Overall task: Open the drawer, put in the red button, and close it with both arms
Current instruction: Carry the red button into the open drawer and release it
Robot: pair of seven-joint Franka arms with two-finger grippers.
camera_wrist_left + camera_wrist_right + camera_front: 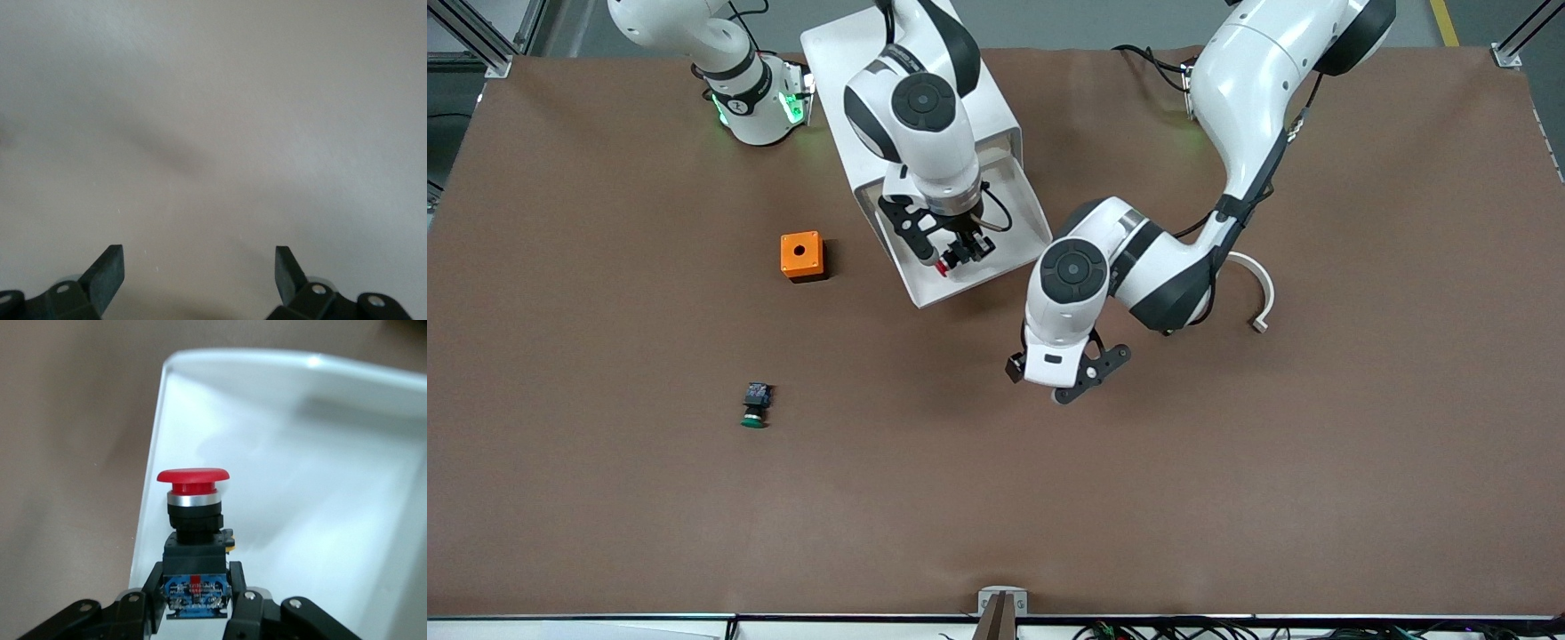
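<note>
The drawer (1016, 222) stands pulled out of the white cabinet (845, 53), its tray open toward the front camera. My right gripper (951, 258) hangs over the drawer's front part, shut on the red button (941, 267). In the right wrist view the fingers (155, 587) clamp the blue rear block, and the red button (193, 477) points its cap away over the drawer (300, 487), close to its side rim. My left gripper (1063, 378) waits open above bare table beside the drawer's front, nothing between its fingertips (110, 267).
An orange box with a hole (802, 256) sits beside the drawer toward the right arm's end. A green-capped button (756, 406) lies nearer the front camera. A white curved strip (1261, 298) lies by the left arm's elbow.
</note>
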